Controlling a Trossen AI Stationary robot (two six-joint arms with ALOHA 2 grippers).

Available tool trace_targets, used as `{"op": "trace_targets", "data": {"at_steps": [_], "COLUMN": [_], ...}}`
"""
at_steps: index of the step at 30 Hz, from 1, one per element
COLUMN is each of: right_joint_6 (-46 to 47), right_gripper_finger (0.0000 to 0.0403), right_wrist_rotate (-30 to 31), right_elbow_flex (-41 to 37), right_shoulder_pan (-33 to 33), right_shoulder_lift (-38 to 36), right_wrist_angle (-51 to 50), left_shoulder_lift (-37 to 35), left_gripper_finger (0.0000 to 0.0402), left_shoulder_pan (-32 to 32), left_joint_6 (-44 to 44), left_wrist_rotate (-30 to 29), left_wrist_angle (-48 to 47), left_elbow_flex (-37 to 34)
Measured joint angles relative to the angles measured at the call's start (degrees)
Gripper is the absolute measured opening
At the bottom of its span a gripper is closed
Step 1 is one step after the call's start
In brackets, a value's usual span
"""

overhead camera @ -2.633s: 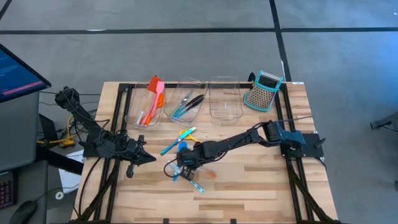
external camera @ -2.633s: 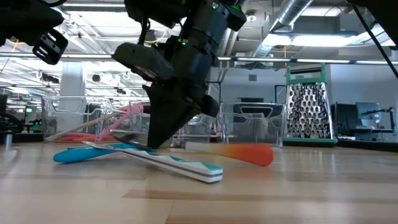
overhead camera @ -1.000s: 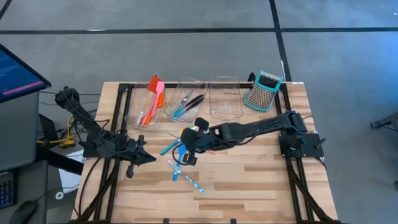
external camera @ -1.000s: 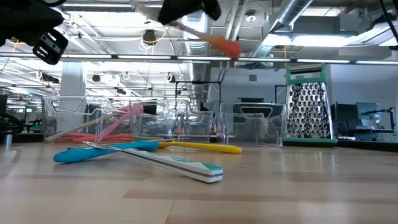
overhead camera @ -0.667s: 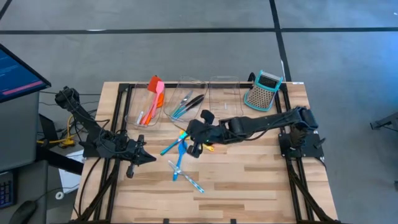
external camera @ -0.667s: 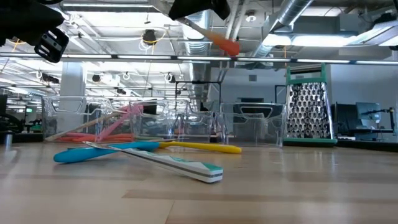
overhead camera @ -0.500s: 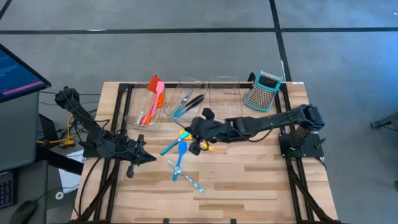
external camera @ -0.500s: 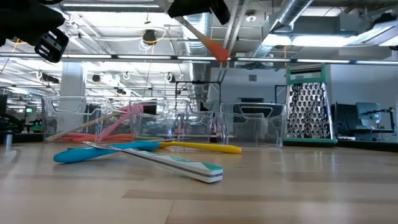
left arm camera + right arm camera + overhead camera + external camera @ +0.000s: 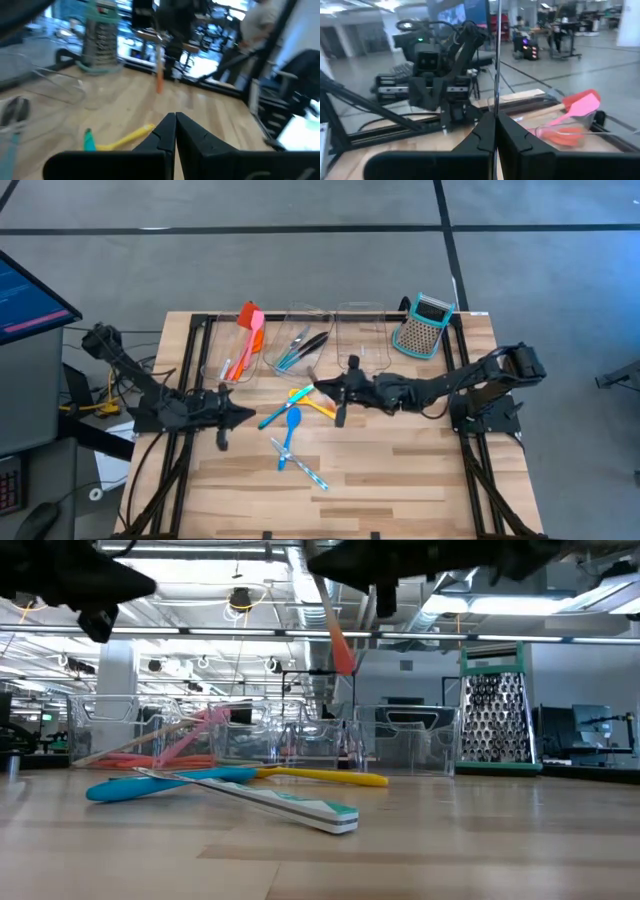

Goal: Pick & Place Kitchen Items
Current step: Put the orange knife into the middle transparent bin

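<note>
Spatula point(image 9: 335, 625), slim pale handle, orange blade, in right pincer point(image 9: 338, 394).

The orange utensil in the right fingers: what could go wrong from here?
The right gripper holds the orange utensil only by its thin handle, and it hangs high above the table, so it could twist or slip. Falling, it might land on the yellow spoon and blue spoon below.
</note>
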Motion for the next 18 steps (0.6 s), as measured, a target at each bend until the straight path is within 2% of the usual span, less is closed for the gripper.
{"op": "trace_targets", "data": {"at_steps": [3,5,11,15,18], "right_joint_6": [-0.80,-0.87,-1.49,-1.50,-1.49], "right_gripper_finger": [0.0000,0.0000,0.0000,0.0000,0.0000], "right_wrist_rotate": [-4.39,-5.97,-6.83,-7.71,-7.81], "right_elbow_flex": [-3.23,-3.77,-3.82,-3.79,-3.82], "right_shoulder_pan": [-1.45,-2.27,-3.30,-3.00,-2.99], "right_shoulder_lift": [0.02,0.29,0.15,0.12,0.13], "right_wrist_angle": [5.95,8.65,9.21,12.15,11.67], "left_shoulder_lift": [2.98,5.84,17.92,26.68,32.55], "left_gripper_finger": [0.0001,0.0001,0.0001,0.0001,0.0002], "left_shoulder_pan": [5.52,10.65,27.08,34.31,36.71], "left_joint_6": [0.00,-0.03,-0.19,1.30,4.41], "left_wrist_rotate": [0.36,3.99,28.37,39.26,46.25], "left_wrist_angle": [3.39,6.25,15.80,16.47,17.48], "left_elbow_flex": [0.00,0.02,2.88,8.84,13.01]}}
